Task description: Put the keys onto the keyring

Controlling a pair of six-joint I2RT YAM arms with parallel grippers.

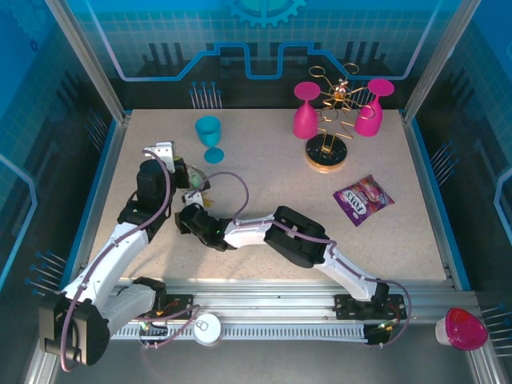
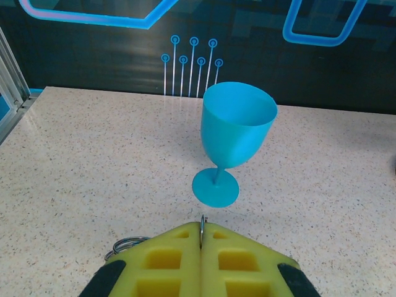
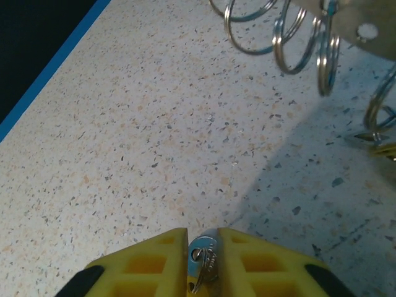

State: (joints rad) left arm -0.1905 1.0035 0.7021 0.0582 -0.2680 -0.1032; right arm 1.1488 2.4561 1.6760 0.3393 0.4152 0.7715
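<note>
So the key [image 3: 201, 263] is a small silver one, pinched in the tips of the right hand [image 3: 202, 238], low over the bench [image 3: 124, 154]. It's clenched on it, a pad on each side. The long axis runs pretty much along the fingers, a touch tilted. The holed end pokes out forward towards the keyring [image 3: 328, 68], and the blade end is buried back between the pads.

The keyring looks like a bunch of silver loops hanging ahead and to the right in the right wrist view, near the key but not touching it. The left hand [image 2: 202, 232] is clamped shut on it, with a thin edge of ring wire sticking up between its yellow pads. From above, both hands sit close together at the left-middle of the bench, just in front of the blue goblet [image 2: 238, 133].

What I'd worry about: the key's flat face is towards the camera, so the pads seem to be squeezing its thin edges. Any push against the ring wire could make it twist or pop out. Also the loops overlap, so the hole could catch the wrong loop or just skate off. The key hole is tiny, so a small misalignment means a miss.
</note>
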